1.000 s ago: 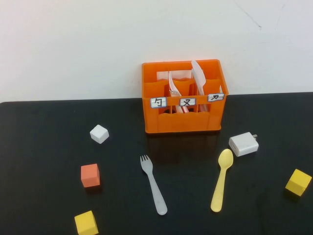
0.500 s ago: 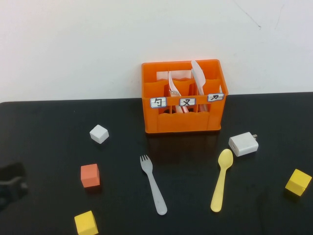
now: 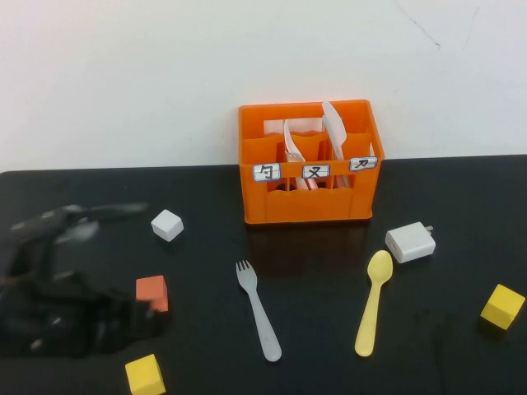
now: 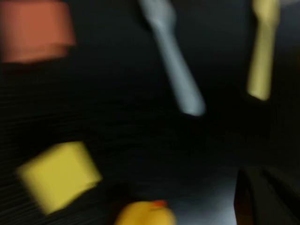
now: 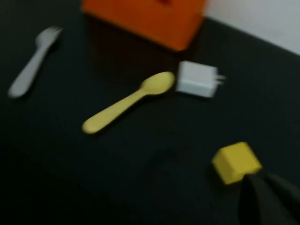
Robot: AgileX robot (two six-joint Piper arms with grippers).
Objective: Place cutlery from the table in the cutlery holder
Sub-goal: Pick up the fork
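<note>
High view: fork (image 3: 258,311) and spoon (image 3: 372,303) lie flat on the tabletop (image 3: 329,362), at 6 o'clock of the cutlery holder (image 3: 309,164) — neither is lifted; both are left to do.
Left claw (image 3: 78,218): at 9 o'clock of the fork, closed, empty.
Left wrist view: fork (image 4: 171,54) ahead, untouched.
Right wrist view: right claw (image 5: 267,197) closed, empty — away from the spoon (image 5: 126,101).

Plain white wall (image 3: 165,74) behind, evenly lit
</note>
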